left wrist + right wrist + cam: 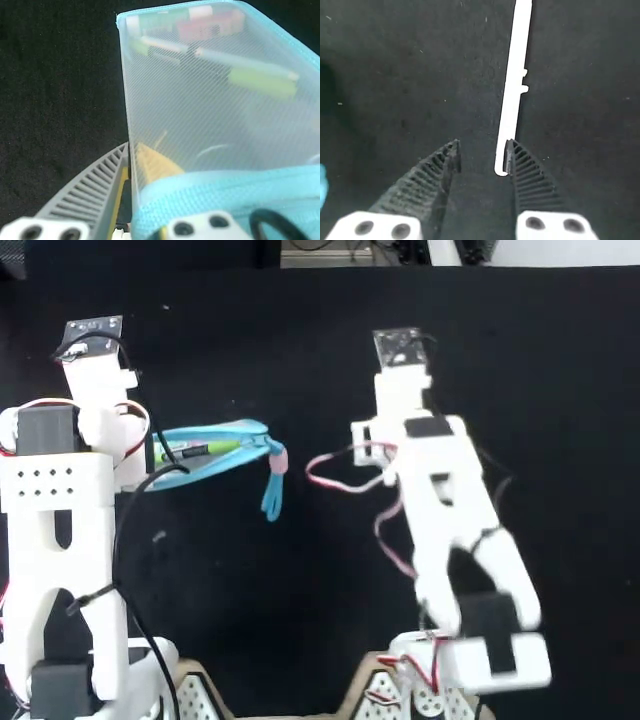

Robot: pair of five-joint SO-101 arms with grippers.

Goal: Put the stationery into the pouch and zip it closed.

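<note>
The pouch (215, 450) is clear mesh with a teal zip edge and is held edge-up off the black table. Inside it lie green, pink and white stationery pieces (260, 80). My left gripper (150, 455) is shut on one end of the pouch (200, 130), with a ribbed grey finger (95, 185) against its side. A blue loop with a pink tab (274, 480) hangs from the far end. My right gripper (482, 147) is open just above the table, with nothing between its fingers. A slim white stick-like thing (514, 90) lies there, its end beside one fingertip.
The black table (560, 420) runs on to the right and to the back. The right arm (440, 490) stands mid-table with loose red wires (330, 475) at its side. Both arm bases (410, 680) sit at the near edge.
</note>
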